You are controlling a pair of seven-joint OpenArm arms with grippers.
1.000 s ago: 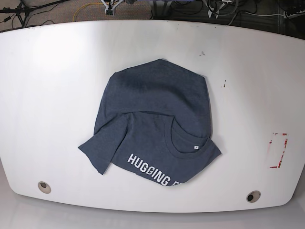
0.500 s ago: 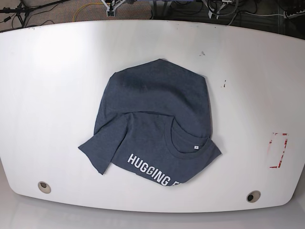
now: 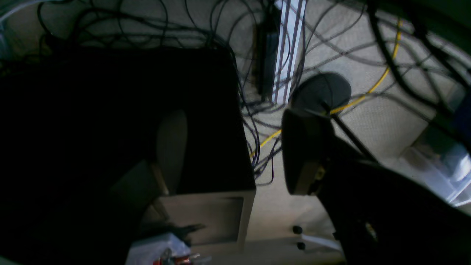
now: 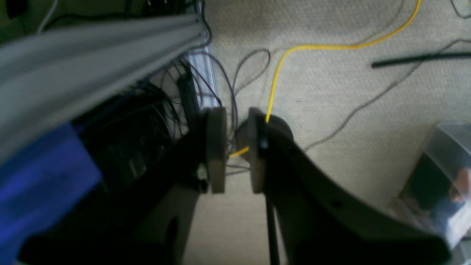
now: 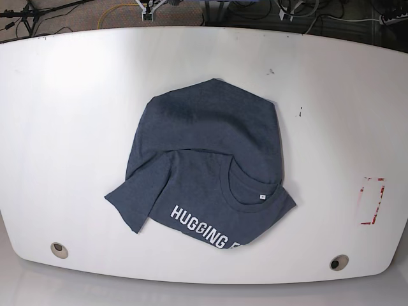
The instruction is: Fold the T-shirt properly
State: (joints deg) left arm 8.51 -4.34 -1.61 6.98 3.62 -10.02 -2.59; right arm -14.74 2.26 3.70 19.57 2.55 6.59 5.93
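The T-shirt (image 5: 207, 159), dark heathered navy, lies crumpled on the white table (image 5: 76, 127) near its middle. Its upper part is folded over the lower, with the crew neck and small white tag (image 5: 261, 197) at the front right and white lettering (image 5: 201, 226) along the front edge. The tips of both arms show at the top edge of the base view. My left gripper (image 3: 235, 151) hangs over the floor with its fingers wide apart and empty. My right gripper (image 4: 235, 147) also looks at the floor, its pads a narrow gap apart with nothing between them.
A red-marked patch (image 5: 373, 201) is on the table's right side, and round holes (image 5: 58, 249) (image 5: 338, 262) sit near its front corners. Cables, a yellow cord (image 4: 294, 48), a dark box (image 3: 147, 110) and a clear bin (image 4: 441, 165) are on the floor.
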